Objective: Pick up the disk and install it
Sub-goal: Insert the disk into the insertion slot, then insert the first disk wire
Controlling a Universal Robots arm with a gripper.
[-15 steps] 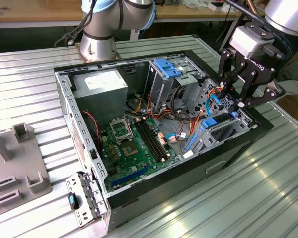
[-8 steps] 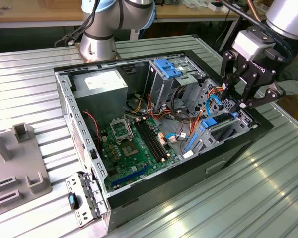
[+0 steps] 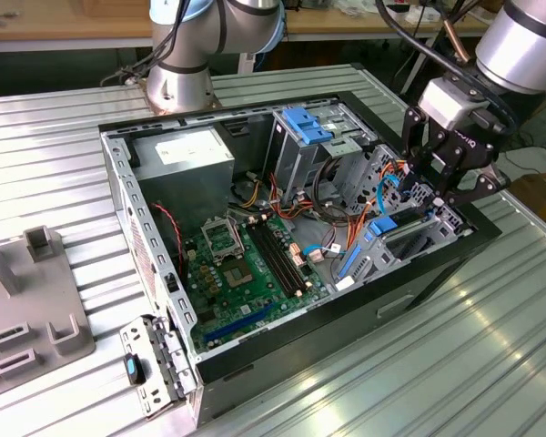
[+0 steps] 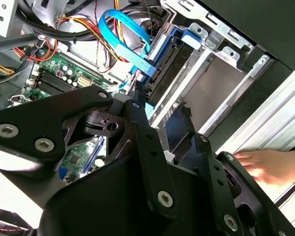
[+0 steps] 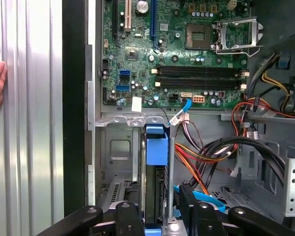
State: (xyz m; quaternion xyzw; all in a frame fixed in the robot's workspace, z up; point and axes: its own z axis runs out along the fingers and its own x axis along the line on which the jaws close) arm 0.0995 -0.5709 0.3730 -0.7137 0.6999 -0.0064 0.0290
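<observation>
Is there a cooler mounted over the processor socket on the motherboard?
No: in the first wrist view the processor socket sits open and bare on the motherboard, with nothing mounted over it.

No legible print — none but the gripper's logo.

Exterior high — wrist views close (shared motherboard (image 5: pixel 177 49))
</observation>
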